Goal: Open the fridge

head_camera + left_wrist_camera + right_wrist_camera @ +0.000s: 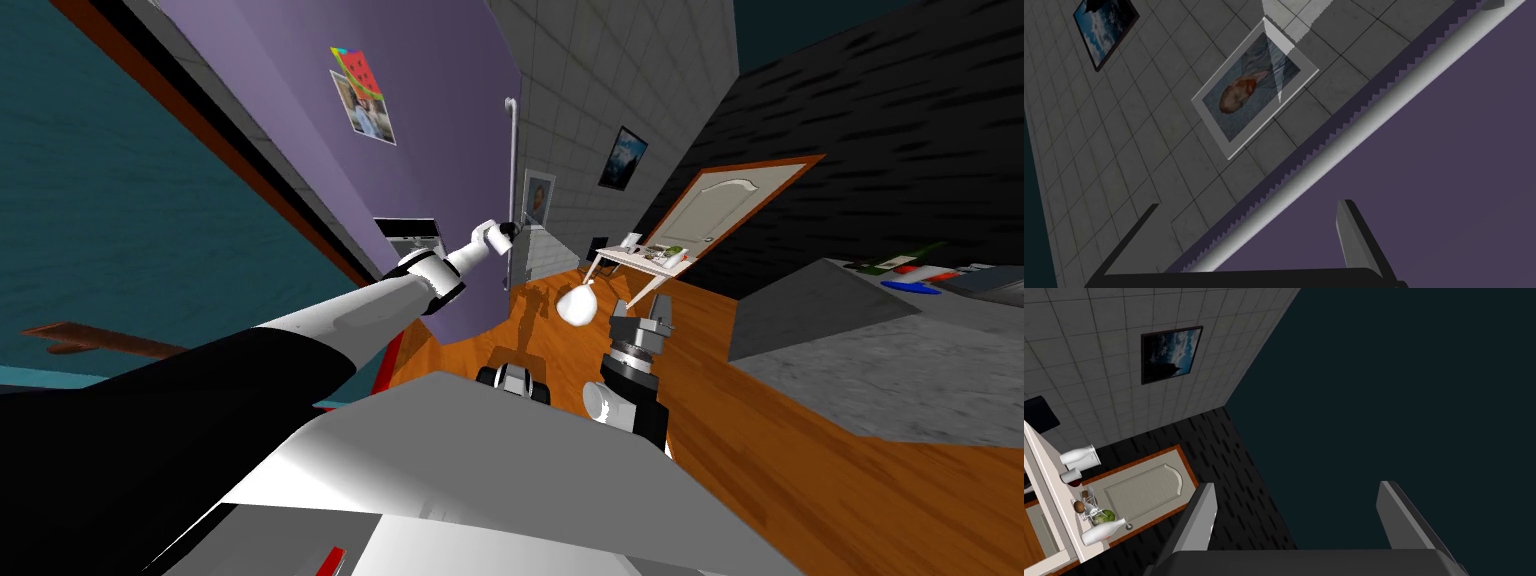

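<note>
Wooden floor (800, 480), grey tiled wall (600, 80) beyond. Purple fridge (430, 170) at left, long grey handle (512, 170) down its edge. Left gripper (516, 230) up at that handle, fingers (1351, 235) apart with the bar between them. Right gripper (641, 310) lower, further right, fingers spread, gripping nothing; small table (640, 262) beyond.

My left gripper (1250, 204) straddles the pale handle bar (1374, 120). The purple fridge door (1449, 190) blocks right behind it, with tiled wall (1149, 165) past its edge. The right gripper (1297, 484) faces open air, and the cluttered surface (630, 258) stands well apart across bare wood floor (800, 480).
</note>
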You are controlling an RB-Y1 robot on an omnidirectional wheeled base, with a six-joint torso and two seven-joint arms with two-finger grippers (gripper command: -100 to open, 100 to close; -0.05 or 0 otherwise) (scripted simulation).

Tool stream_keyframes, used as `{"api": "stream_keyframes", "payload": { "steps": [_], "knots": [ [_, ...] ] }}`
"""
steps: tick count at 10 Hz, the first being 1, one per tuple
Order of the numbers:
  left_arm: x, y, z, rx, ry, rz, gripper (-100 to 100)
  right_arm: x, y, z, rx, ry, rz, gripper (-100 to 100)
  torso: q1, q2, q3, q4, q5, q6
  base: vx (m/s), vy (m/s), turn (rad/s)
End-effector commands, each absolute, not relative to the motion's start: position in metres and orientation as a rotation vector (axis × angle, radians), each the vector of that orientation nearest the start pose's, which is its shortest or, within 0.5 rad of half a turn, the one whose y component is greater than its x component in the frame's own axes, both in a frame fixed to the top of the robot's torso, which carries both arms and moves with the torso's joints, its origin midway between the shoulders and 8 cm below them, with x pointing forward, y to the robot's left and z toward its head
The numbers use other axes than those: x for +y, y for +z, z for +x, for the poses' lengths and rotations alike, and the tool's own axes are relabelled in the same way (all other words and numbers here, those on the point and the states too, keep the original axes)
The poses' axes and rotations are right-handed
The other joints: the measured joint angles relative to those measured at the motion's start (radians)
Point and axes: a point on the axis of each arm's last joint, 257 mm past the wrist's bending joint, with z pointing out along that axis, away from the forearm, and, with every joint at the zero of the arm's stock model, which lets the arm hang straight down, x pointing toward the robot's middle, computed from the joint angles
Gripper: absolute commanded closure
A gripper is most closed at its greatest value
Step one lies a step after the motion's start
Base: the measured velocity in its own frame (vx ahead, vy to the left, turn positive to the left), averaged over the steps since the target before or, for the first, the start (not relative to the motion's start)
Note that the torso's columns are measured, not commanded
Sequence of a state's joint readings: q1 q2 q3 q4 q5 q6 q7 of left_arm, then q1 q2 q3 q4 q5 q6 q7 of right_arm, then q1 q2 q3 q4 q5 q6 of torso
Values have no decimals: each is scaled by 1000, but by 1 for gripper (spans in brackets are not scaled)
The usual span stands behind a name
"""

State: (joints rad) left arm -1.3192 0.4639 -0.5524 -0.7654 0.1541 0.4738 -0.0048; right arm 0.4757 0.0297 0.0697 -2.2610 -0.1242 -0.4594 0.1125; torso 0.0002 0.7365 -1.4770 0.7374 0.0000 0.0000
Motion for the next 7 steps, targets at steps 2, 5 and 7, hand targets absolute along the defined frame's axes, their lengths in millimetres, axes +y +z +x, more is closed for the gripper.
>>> {"api": "stream_keyframes", "payload": {
  "steps": [2,5,7],
  "knots": [
    [164,86,771,1586,-627,-634,-100,-271,15,358,574,1347,754,0,-1,0,0,0,0,0,205,60,-31],
    [171,90,771,1590,-609,-657,-100,-271,15,358,574,1347,754,0,0,3,2,1,0,0,151,63,-23],
    [172,90,771,1590,-606,-660,100,-271,15,358,574,1348,754,0,-3,9,6,3,-1,0,12,6,8]
  ]
}}
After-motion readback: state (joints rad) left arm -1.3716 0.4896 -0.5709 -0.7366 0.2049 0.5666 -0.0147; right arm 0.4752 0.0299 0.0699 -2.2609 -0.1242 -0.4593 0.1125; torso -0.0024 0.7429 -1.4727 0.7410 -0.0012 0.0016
